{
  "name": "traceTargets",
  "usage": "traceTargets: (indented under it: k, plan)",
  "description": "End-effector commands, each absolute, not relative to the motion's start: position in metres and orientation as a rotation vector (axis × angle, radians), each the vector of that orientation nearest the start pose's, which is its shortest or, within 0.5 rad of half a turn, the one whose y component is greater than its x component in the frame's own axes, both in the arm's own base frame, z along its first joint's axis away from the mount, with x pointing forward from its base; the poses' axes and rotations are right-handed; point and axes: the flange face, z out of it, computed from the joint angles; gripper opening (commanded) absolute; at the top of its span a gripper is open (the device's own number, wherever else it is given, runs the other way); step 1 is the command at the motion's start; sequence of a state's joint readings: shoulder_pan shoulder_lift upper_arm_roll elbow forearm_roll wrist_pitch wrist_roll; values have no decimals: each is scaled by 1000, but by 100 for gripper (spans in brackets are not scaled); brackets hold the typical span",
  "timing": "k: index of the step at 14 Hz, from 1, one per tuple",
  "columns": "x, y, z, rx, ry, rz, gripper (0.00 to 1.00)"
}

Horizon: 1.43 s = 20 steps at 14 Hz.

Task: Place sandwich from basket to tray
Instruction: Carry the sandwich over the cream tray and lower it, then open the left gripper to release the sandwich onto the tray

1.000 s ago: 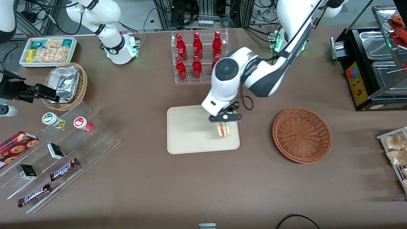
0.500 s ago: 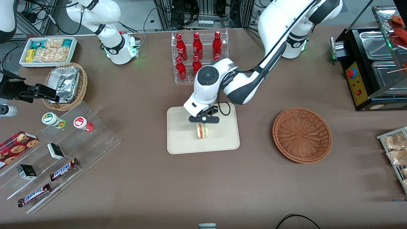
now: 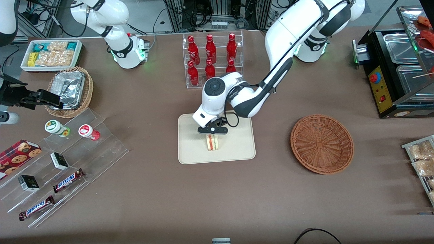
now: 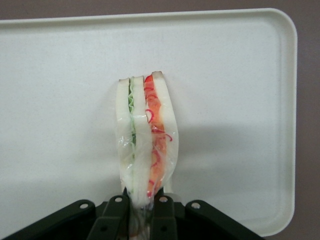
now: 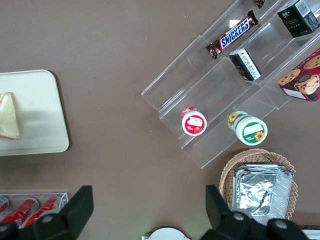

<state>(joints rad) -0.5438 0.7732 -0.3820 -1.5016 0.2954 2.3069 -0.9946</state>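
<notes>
hand (image 3: 212, 133) over middle of tray (image 3: 190, 149), fingers (image 4: 116, 216) pinched tight on sandwich (image 3: 212, 142) (cut edge w/ red + green layers showing), wedge hanging above tray. basket (image 3: 322, 144) sits beside tray on table (image 3: 217, 196).

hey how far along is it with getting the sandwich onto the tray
Done: the reddish-brown wicker basket holds nothing. In hand: the left gripper is shut on the wrapped sandwich, over the middle of the cream tray. Left: opening the fingers and backing off.
</notes>
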Motion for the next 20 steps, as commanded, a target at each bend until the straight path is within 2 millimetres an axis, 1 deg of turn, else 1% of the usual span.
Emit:
traceTargets:
  k: [1, 2, 4, 6, 7, 9, 11, 12, 13, 14, 16, 17, 18, 19, 20]
  plan:
    - [480, -549, 241, -3233, 1, -90, 78]
    - [481, -549, 245, -3232, 4, -95, 99]
    - [481, -549, 258, -3231, -1, -106, 100]
    - [482, -544, 282, -3200, -5, -114, 100]
    - [482, -542, 298, -3191, -9, -123, 100]
    - [484, -533, 338, -3182, -42, -147, 100]
    - [482, -524, 377, -3161, -71, -158, 100]
    - [490, -509, 394, -3157, -136, -145, 100]
    - [499, -492, 417, -3160, -190, -147, 100]
    - [504, -474, 440, -3141, -220, -155, 100]
    - [512, -436, 474, -3111, -317, -79, 100]
    - [515, -415, 496, -3105, -332, -73, 100]
    - [519, -396, 510, -3095, -303, -57, 100]
    - [518, -375, 523, -3078, -252, 0, 100]
    - [515, -356, 532, -3056, -204, 61, 100]
